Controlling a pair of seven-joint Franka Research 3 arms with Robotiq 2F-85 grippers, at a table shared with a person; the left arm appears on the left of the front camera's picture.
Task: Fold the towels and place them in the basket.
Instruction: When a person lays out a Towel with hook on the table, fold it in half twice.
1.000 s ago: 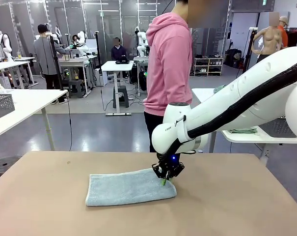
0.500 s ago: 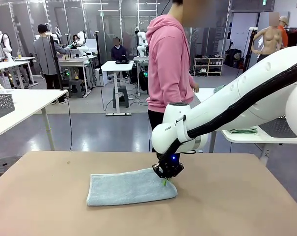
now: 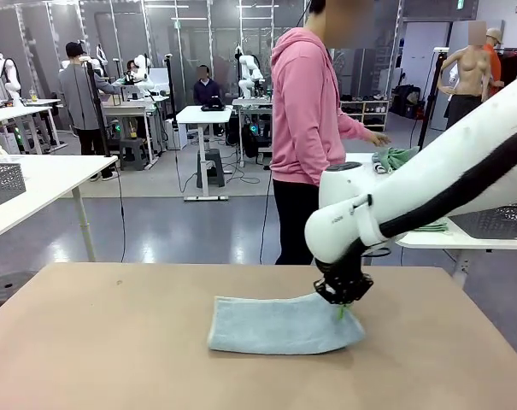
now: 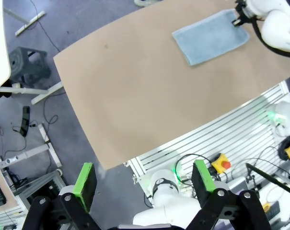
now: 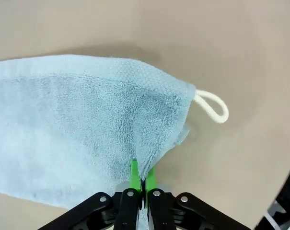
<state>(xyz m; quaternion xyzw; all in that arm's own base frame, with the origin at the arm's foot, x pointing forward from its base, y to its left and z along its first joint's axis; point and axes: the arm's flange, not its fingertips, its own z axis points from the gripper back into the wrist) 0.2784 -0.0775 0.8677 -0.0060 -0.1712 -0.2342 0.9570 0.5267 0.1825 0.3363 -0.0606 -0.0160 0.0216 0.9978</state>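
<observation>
On the tan rectangular table (image 3: 113, 342) one light blue terry towel (image 3: 279, 325) is seen, laid flat right of centre. Its right edge is pinched between the closed jaws of the right tool (image 3: 342, 309). The left tool (image 4: 144, 178) is held wide open and empty, high above the table

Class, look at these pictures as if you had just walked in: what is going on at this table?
The right gripper is shut on the right edge of the light blue towel, which lies folded flat on the brown table. The left gripper hangs open high up, away from the towel, holding nothing. The person in a pink hoodie stands beyond the far side, turned toward another table with a hand by a green cloth.
</observation>
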